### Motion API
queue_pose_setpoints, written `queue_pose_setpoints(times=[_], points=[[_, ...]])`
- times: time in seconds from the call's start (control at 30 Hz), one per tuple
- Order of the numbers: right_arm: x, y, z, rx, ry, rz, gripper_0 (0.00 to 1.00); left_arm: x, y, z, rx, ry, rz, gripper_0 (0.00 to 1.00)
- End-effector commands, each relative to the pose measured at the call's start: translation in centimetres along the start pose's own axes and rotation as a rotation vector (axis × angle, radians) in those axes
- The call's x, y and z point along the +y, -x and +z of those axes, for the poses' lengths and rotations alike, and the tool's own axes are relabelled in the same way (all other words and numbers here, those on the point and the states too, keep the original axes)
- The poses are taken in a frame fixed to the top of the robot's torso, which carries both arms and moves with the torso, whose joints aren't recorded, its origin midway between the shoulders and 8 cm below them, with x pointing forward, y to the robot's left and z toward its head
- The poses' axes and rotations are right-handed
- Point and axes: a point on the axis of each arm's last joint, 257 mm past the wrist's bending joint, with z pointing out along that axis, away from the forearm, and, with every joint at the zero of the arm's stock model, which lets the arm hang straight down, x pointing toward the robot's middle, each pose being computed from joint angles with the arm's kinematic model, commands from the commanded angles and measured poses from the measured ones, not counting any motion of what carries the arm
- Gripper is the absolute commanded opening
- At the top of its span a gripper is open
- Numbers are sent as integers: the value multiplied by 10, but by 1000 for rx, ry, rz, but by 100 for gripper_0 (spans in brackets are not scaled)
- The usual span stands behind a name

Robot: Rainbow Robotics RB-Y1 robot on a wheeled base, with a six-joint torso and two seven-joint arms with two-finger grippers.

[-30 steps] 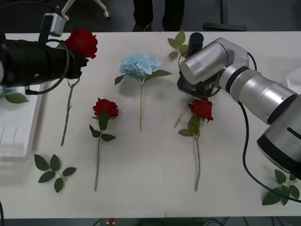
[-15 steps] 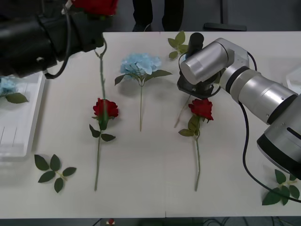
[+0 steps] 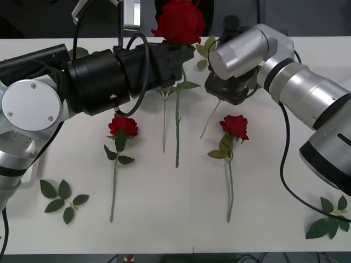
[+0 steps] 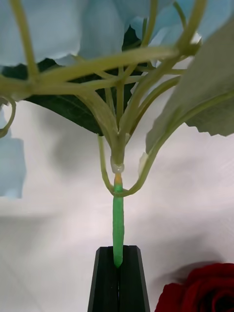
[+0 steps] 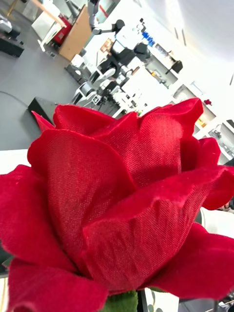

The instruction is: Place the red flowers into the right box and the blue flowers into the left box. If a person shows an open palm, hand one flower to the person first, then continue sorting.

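Observation:
My left gripper (image 3: 174, 57) is shut on the stem of a red flower (image 3: 178, 22) and holds it upright above the far middle of the table. Its bloom (image 5: 117, 195) sits close in the left wrist view, and its stem hangs down freely. My right gripper (image 3: 224, 97), with black fingers (image 4: 105, 278), is shut on the green stem of a blue flower (image 4: 48, 29). That flower's head is hidden under the arm in the front view. Two red flowers (image 3: 123, 125) (image 3: 235, 126) lie on the table. A corner of the left box shows beneath my left arm.
A thin flower stem (image 3: 164, 126) with a big leaf (image 3: 186, 86) lies partly under my left arm. Loose leaf sprigs lie at the near left (image 3: 63, 200), near right (image 3: 329, 219) and far middle (image 3: 207, 48). My left arm spans the table's far left half.
My left arm has swung to the right across the table, lifting the red flower to the far middle. The right gripper has risen slightly with its stem.

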Motion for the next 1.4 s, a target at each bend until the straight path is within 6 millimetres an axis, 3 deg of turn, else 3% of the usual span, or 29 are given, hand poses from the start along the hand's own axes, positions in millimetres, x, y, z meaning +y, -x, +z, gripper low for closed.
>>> queue_pose_setpoints(times=[0.03, 0.2, 0.37, 0.53, 0.97, 1.0, 1.1, 1.2, 1.4], points=[[9, 42, -38, -49, 19, -35, 0, -27, 30, 5, -58, -50, 62, 0], [12, 64, -56, -60, 73, -67, 0, -29, 30, 7, -61, -52, 68, 0], [-3, 74, -59, -58, 65, -113, 0, -29, 30, 8, -63, -52, 71, 0], [-32, 79, -51, -66, -11, -140, 0, -30, 30, 8, -63, -53, 74, 0], [-65, 75, -15, -110, -79, -192, 1, -30, 28, 8, -61, -51, 74, 0], [-69, 76, -11, -119, -82, -198, 12, -30, 29, 8, -62, -52, 72, 0], [-74, 73, -3, -121, -82, -199, 30, -30, 29, 8, -61, -53, 73, 0], [-77, 67, 4, -115, -84, -202, 41, -30, 29, 8, -62, -54, 70, 0], [-82, 60, 10, -105, -95, -208, 54, -31, 30, 9, -66, -57, 66, 0]])
